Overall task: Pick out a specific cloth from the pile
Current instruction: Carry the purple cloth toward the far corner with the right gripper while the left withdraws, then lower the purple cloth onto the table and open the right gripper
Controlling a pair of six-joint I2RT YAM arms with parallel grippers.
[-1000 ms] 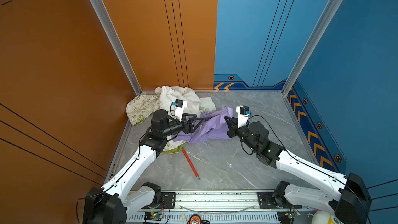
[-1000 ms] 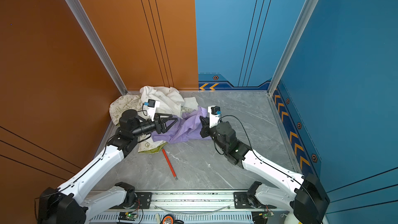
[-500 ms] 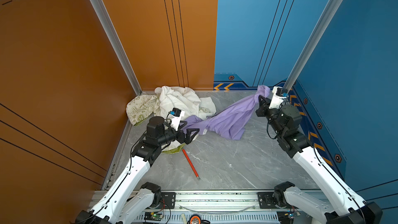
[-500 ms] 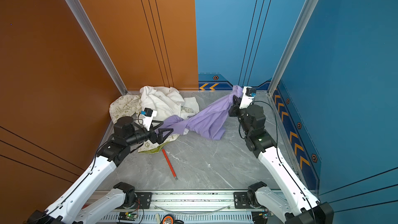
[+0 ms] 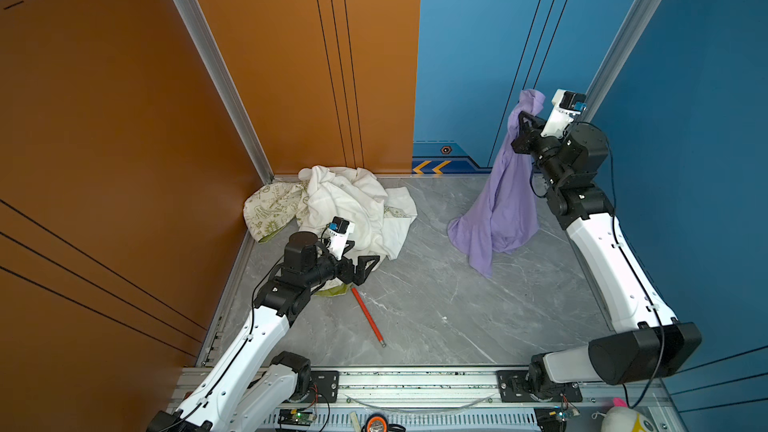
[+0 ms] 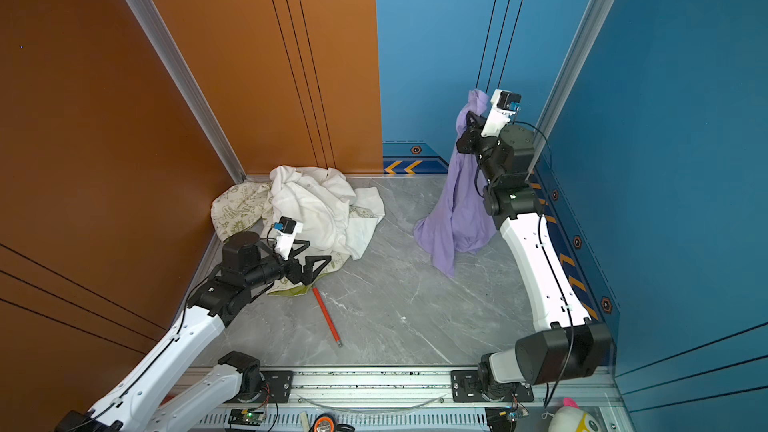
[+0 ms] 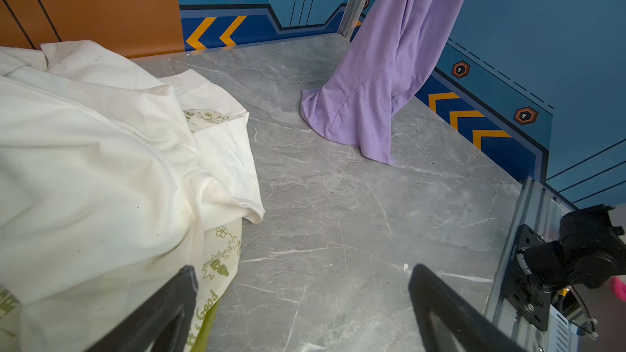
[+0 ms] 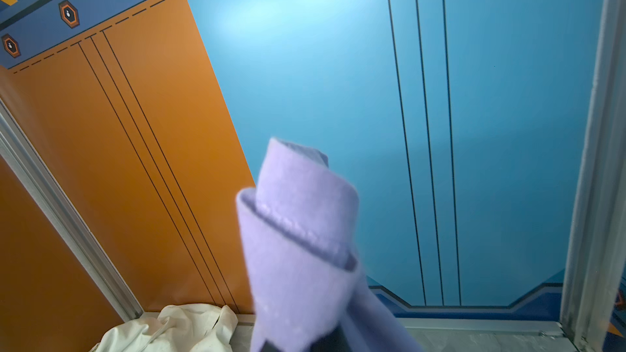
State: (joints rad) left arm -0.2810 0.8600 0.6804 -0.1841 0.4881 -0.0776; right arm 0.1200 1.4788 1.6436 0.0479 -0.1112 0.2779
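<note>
The lavender cloth hangs from my right gripper, which is shut on its top end high up at the back right corner. Its lower hem rests on the grey floor, apart from the pile. In the right wrist view the cloth covers the jaws. The pile of white shirt and cream green-printed fabric lies at the back left corner. Well above the pile's front edge, my left gripper stands open and holds nothing; in the left wrist view its fingers frame bare floor, with the cloth beyond.
A red pencil-like stick lies on the floor in front of the left gripper. Orange and blue walls close in the back and sides. An aluminium rail carrying both arm bases runs along the front edge.
My right gripper has carried the lavender cloth up and to the back right, clear of the pile. The left gripper has opened wider and drawn back towards the pile's front edge.
</note>
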